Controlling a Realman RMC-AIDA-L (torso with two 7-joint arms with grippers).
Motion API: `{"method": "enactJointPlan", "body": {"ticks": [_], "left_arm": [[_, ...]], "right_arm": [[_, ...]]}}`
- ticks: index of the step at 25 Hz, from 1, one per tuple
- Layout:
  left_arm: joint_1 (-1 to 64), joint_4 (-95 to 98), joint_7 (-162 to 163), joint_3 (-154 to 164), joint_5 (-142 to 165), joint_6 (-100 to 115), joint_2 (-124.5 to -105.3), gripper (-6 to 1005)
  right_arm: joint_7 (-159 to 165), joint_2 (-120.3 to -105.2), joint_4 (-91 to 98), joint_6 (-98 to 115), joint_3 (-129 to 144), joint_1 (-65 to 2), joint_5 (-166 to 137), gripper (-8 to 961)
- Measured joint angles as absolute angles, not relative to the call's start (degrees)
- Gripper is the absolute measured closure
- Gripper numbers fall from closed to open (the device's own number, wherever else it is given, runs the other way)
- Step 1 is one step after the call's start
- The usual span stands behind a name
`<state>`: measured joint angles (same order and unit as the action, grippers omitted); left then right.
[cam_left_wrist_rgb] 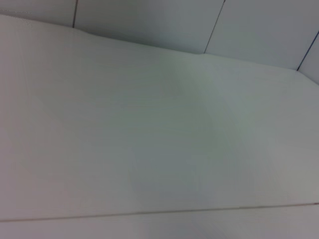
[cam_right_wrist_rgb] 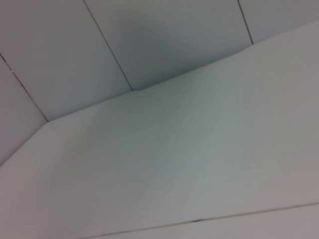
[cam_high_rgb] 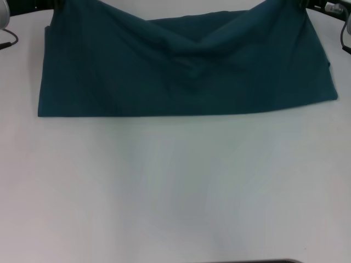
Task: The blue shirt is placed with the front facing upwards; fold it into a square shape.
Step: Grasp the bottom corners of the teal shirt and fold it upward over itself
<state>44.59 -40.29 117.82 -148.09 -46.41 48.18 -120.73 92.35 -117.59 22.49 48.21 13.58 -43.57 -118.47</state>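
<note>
The blue shirt (cam_high_rgb: 181, 82) lies across the far half of the white table (cam_high_rgb: 175, 186) as a wide band with a straight near edge. Its far layer is lifted at two corners, and the cloth sags in a fold between them. My left gripper (cam_high_rgb: 59, 3) holds the far left corner at the top edge of the head view. At the far right corner my right gripper (cam_high_rgb: 299, 3) does the same, and only dark slivers of either show. Both wrist views show only bare table (cam_left_wrist_rgb: 149, 149) (cam_right_wrist_rgb: 189, 169), with no shirt or fingers.
A grey part of my left arm with a black cable (cam_high_rgb: 5, 33) shows at the far left. A grey part (cam_high_rgb: 346, 30) and cable of my right arm are at the far right. Grey panels (cam_right_wrist_rgb: 124, 40) lie beyond the table edge.
</note>
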Motion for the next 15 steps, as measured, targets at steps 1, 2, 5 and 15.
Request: {"method": "enactJointPlan", "body": {"ticks": [1, 2, 5, 15], "left_arm": [[44.8, -40.3, 117.9, -148.1, -46.4, 48.1, -120.65, 968], [44.9, -40.3, 118.0, -148.1, -46.4, 47.9, -120.57, 968], [45.2, -40.4, 118.1, -148.1, -46.8, 46.9, -120.47, 968], [44.4, -39.4, 117.9, -145.1, -47.1, 41.7, -120.89, 969]], "right_arm": [[92.5, -117.59, 22.6, 48.2, 13.6, -43.7, -118.5, 923], [92.6, -117.59, 22.7, 48.2, 13.7, -43.9, -118.5, 923], [92.8, -117.44, 22.7, 47.8, 13.8, -44.1, -118.5, 923], [92.4, -117.48, 22.3, 43.9, 14.0, -44.0, -118.4, 922]]}}
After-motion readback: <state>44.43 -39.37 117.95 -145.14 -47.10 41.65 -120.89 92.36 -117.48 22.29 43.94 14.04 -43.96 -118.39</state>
